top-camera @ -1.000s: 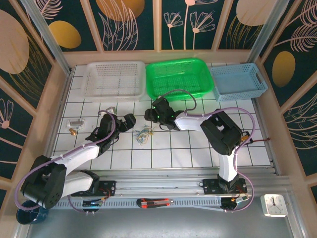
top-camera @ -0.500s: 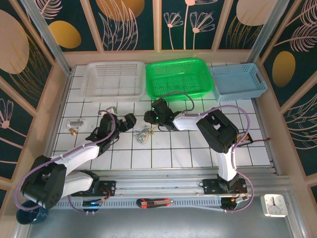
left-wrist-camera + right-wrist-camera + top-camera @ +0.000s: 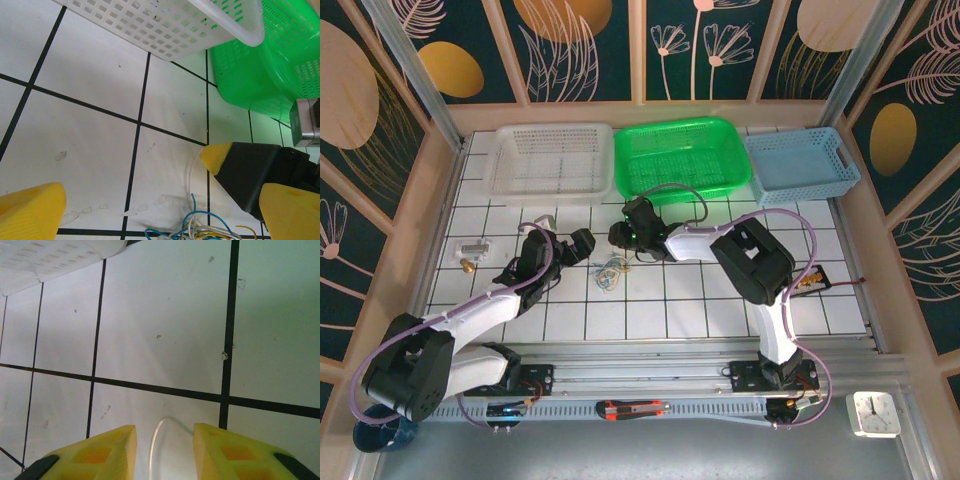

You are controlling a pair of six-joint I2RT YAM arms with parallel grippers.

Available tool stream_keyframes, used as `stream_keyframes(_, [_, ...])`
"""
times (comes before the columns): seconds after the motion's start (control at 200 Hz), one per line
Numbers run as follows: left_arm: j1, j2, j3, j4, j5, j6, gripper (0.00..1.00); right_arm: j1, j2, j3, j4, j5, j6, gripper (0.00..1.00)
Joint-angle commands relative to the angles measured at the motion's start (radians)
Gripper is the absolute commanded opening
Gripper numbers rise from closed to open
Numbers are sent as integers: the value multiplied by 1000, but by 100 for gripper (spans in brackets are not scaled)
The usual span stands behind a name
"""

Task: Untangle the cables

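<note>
At the table's far edge stand the white basket [image 3: 548, 198], green basket [image 3: 682, 190] and blue basket [image 3: 803, 192], all empty, while the cables [image 3: 611, 274] lie mid-table, both grippers' [image 3: 162, 207] [image 3: 165, 452] fingers apart.

Impossible to read any words, labels, brands, numbers or signs. On the white clock [image 3: 873, 414], below and to the right of the green basket [image 3: 682, 158], too small to make out any markings.
</note>
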Motion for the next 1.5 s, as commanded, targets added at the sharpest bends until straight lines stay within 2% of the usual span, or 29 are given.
stream_keyframes(0.0, [5,-7,-9,21,17,-19,99,-9,27,31,7,9,6,31])
stream_keyframes(0.115, [5,-7,-9,19,18,-15,99,-13,35,36,6,18,2,21])
stream_keyframes(0.23, [6,-8,-6,13,17,-8,99,-17,26,38,10,21,-16,0])
stream_keyframes(0.6, [5,-9,-10,38,49,73,99,-20,-197,-52,40,21,-82,0])
stream_keyframes(0.851, [5,34,-1,95,157,144,99,-18,-325,-110,45,35,-91,0])
stream_keyframes(1.161, [3,91,51,130,238,203,99,-13,-424,-141,46,61,-97,0])
stream_keyframes(1.496, [-89,222,149,118,240,341,99,1,-525,-136,16,66,-112,0])
